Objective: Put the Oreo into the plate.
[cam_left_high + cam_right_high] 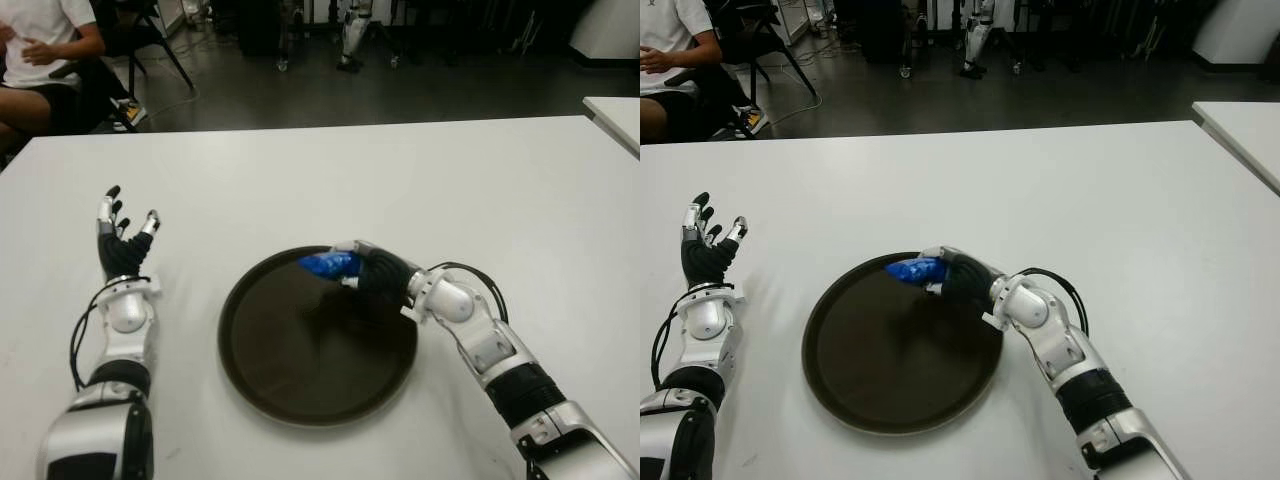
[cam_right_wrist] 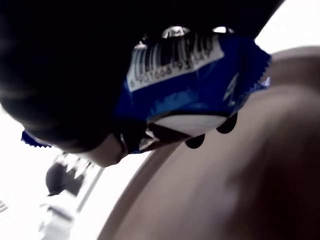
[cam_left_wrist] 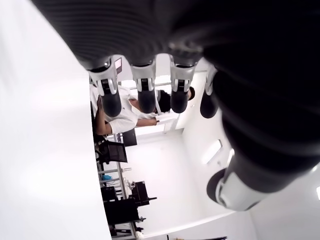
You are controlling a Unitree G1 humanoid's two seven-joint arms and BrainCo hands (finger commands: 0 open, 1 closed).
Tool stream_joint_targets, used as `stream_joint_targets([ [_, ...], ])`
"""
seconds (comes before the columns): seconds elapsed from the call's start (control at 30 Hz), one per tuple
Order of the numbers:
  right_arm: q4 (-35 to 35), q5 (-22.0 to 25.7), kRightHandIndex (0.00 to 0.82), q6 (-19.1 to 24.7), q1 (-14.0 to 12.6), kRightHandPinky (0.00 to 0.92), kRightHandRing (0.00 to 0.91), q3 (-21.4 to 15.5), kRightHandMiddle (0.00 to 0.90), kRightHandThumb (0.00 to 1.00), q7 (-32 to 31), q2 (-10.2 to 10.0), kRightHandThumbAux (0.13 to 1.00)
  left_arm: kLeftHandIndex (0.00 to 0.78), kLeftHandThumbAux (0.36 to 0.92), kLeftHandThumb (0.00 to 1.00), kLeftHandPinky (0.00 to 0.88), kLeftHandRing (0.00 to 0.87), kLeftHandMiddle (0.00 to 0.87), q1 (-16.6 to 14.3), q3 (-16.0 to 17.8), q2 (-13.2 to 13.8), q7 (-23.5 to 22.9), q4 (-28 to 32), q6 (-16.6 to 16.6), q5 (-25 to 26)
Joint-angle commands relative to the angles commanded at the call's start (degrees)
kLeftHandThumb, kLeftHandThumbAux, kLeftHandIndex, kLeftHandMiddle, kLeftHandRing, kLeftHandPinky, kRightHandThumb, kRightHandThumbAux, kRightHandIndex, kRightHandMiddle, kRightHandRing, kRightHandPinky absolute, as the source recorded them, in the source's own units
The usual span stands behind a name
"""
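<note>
**Desk:** Left hand [image 1: 122, 240] first — where is it, and what is it doing?

**Photographer:** It shows over the white table [image 1: 400, 180] at about nine o'clock from the plate [image 1: 300, 390], well apart from the rim. Fingers [image 3: 111, 95] are spread and point toward twelve o'clock, with nothing between them. The wrist camera confirms it: four fingertips and a thumb fanned out, no object in the palm.

**Desk:** And the plate itself?

**Photographer:** Round, dark brown, with a low raised rim, set on the near half of the table, close to centre. Its floor is bare except for the shadow under the arm.

**Desk:** Then the right hand?

**Photographer:** Right hand [image 1: 365, 268] reaches in from five o'clock, forearm angled across the table, and hangs over the plate's edge at roughly one o'clock. Its fingers are curled tight around the Oreo [image 1: 328, 264], a blue packet whose crimped end sticks out toward nine o'clock.

**Desk:** Is the packet touching the plate?

**Photographer:** Cannot tell from the head cameras. In the right wrist view the wrapper, barcode side showing, is clamped against the palm with the brown plate close beneath it.

**Desk:** Anything behind?

**Photographer:** A seated person [image 1: 40, 40] in a white shirt at eleven o'clock, beyond the table's far edge, and a second white table [image 1: 615, 112] at two o'clock.
</note>
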State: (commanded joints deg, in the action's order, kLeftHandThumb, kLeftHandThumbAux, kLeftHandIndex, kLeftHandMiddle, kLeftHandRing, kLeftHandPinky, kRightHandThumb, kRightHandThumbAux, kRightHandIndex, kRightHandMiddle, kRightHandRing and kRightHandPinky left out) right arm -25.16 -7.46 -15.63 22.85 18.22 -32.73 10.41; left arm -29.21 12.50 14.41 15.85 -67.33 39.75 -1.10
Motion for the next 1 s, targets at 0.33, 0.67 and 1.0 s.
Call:
stream_joint_targets([
  [0.33,-1.28,10.1,0.43,-1.26,0.11,0.43,0.499,-2.32,0.526,0.692,-11.38,-0.67,0.727,0.0,0.748,0.0,0.0,0.0,0.0,-0.4,0.86,0.0,-1.67,-0.85,-0.91,1.27],
  [0.67,-2.54,12.51,0.43,-1.81,0.55,0.399,0.49,-3.43,0.519,0.687,-15.48,-1.03,0.73,0.0,0.743,0.0,0.0,0.0,0.0,-0.41,1.11,-0.37,-1.32,-0.8,-0.53,1.35],
  [1.0,-2.71,13.62,0.423,-1.08,0.38,0.403,0.465,-4.41,0.484,0.689,-16.14,-1.62,0.732,0.003,0.73,0.0,0.0,0.0,0.0,-0.47,1.17,-0.26,-1.03,-0.84,-0.46,1.27],
])
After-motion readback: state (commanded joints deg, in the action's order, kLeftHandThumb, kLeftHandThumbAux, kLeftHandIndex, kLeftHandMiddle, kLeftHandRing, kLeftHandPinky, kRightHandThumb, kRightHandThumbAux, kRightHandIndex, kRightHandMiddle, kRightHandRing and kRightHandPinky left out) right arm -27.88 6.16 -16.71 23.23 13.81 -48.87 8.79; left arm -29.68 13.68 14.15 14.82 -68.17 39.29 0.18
